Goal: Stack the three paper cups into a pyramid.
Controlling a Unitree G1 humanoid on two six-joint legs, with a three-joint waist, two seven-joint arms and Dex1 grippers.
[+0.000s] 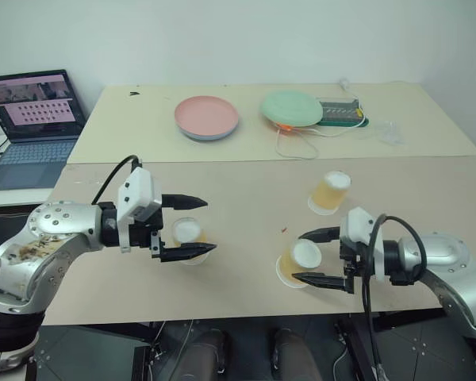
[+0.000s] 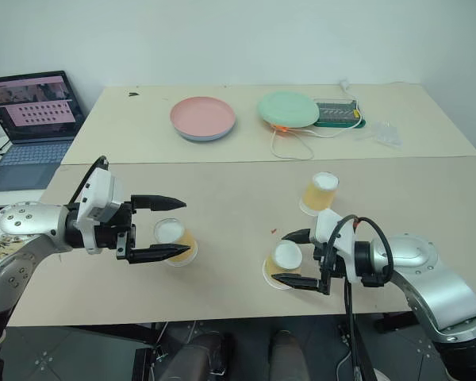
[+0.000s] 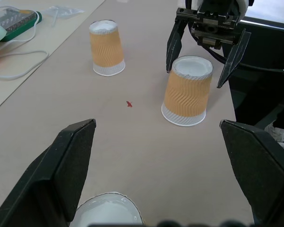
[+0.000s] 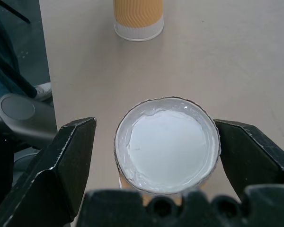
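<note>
Three yellow-orange paper cups stand upside down and apart on the near table. The left cup (image 1: 186, 232) sits between the fingers of my left gripper (image 1: 192, 226), which is open and level, with a gap on both sides. The middle cup (image 1: 300, 262) stands between the fingers of my right gripper (image 1: 312, 256). That gripper is open, and in the right wrist view a gap shows beside the cup (image 4: 168, 144). The third cup (image 1: 331, 193) stands free, farther back on the right. No cup rests on another.
A pink plate (image 1: 206, 117) and an overturned green plate (image 1: 291, 107) lie on the far table, with a cable and a green box (image 1: 341, 113) beside them. An open laptop (image 1: 36, 119) sits at the far left. The table's front edge runs just below both grippers.
</note>
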